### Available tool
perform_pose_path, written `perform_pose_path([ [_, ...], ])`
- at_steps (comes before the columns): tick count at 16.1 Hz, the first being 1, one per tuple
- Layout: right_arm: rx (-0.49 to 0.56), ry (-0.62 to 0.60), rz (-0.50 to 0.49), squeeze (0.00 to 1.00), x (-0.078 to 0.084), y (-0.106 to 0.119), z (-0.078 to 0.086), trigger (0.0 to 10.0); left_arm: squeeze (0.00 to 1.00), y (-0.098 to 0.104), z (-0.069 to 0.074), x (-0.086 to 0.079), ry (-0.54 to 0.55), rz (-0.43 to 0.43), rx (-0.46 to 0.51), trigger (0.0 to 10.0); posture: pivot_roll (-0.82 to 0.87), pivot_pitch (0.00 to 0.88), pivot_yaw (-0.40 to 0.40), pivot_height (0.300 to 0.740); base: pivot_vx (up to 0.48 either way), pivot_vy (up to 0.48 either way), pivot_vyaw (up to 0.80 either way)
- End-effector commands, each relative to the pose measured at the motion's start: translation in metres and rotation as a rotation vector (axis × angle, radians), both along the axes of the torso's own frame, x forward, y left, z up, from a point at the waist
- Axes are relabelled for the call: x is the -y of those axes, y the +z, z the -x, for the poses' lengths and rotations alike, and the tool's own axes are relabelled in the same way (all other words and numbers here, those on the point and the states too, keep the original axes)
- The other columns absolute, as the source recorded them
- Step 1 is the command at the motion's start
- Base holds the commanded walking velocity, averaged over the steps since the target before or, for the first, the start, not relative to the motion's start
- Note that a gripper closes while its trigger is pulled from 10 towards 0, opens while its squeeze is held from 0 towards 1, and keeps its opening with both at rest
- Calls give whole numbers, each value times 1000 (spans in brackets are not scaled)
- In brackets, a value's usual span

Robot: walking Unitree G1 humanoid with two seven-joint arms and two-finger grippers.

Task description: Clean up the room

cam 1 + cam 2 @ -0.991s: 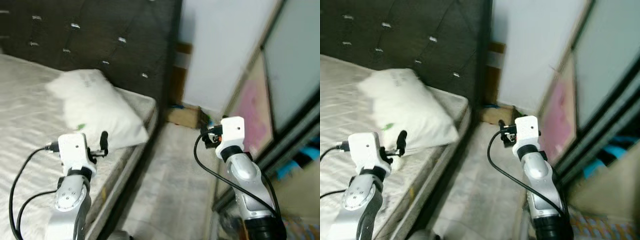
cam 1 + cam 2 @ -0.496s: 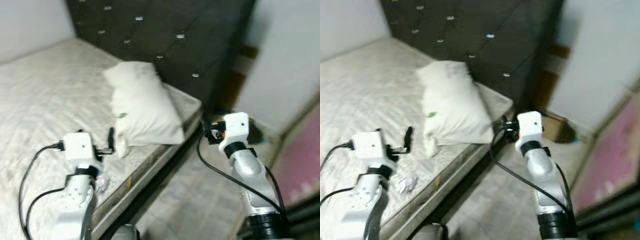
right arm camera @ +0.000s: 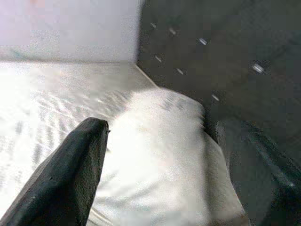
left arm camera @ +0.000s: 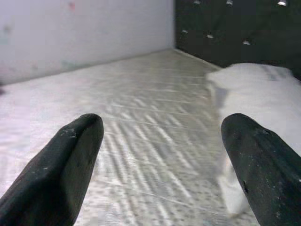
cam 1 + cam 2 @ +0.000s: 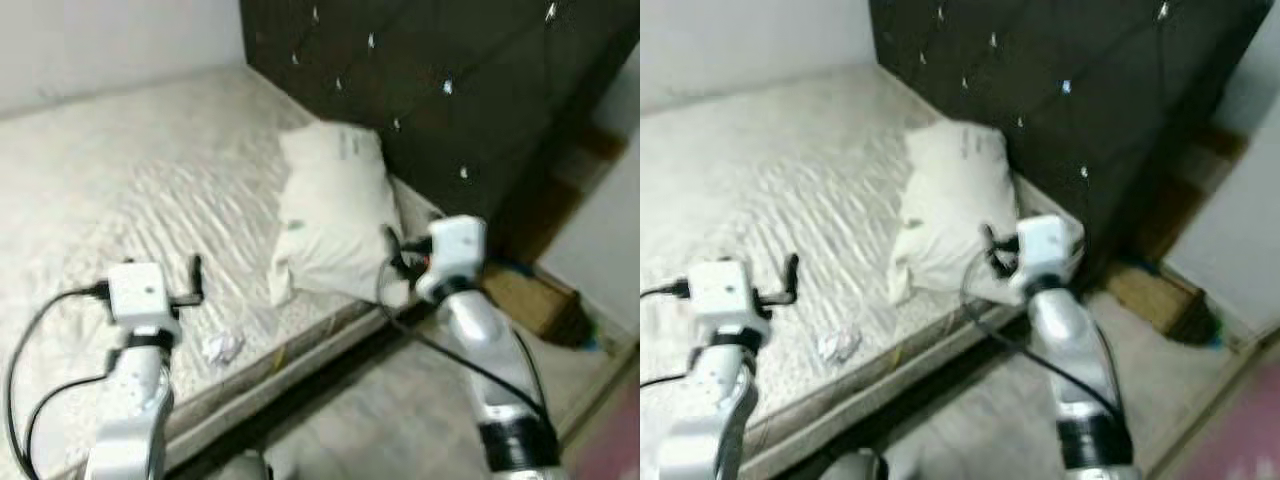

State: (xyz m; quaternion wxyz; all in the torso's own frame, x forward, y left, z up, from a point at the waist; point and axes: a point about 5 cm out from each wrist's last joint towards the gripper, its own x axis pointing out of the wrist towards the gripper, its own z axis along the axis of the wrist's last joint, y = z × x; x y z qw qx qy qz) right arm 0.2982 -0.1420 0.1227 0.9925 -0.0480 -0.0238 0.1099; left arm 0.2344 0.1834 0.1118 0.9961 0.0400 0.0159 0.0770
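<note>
A white pillow (image 5: pixel 335 215) lies on the bare mattress (image 5: pixel 120 190) against the dark tufted headboard (image 5: pixel 450 70). A small crumpled white paper (image 5: pixel 222 347) rests near the mattress's front edge. My left gripper (image 5: pixel 195 277) hovers over the mattress just left of the paper, and in the left wrist view its fingers (image 4: pixel 61 165) stand wide apart and empty. My right gripper (image 5: pixel 392 258) hangs at the pillow's near right corner, open, with the pillow (image 3: pixel 160 155) seen between its fingers (image 3: pixel 75 174).
The bed's front edge (image 5: pixel 300 370) runs diagonally, with tiled floor (image 5: pixel 400 430) beside it. A brown cardboard box (image 5: pixel 525 300) sits on the floor by the headboard's right end. A pale wall (image 5: pixel 110 40) stands behind the bed.
The camera has swung left: the bed and pillow now take up more of the picture, and the wardrobe on the right has gone out of frame. Both arms have swung with the camera.
</note>
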Motion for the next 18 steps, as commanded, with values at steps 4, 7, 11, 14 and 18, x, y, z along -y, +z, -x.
perform_pose_path([
  [4, -3, -27, 9, 0, 10, 0, -1, 10000, 0, 0, -1, 8, -28, 22, -3, 10000, 72, 0, -43, 740, 0, 0, 800],
  [7, -1, -28, 4, 0, 9, -1, -1, 10000, 0, -1, -1, 8, -24, 18, -3, 10000, 74, 0, -42, 740, 0, 0, 800],
  [11, -3, -36, 1, 0, 8, -3, 0, 10000, 0, 0, -1, 6, -33, 1, 5, 10000, 73, 0, -36, 740, 0, 0, 800],
  [14, -17, -41, -6, 0, 9, -7, 3, 10000, 0, -2, 1, 5, -20, 13, -4, 10000, 73, 0, -37, 740, 0, 0, 800],
  [18, -18, -38, -27, 0, 8, -7, 2, 10000, 0, -2, 0, 8, -62, 46, 3, 10000, 70, 0, -40, 740, 0, 0, 369],
])
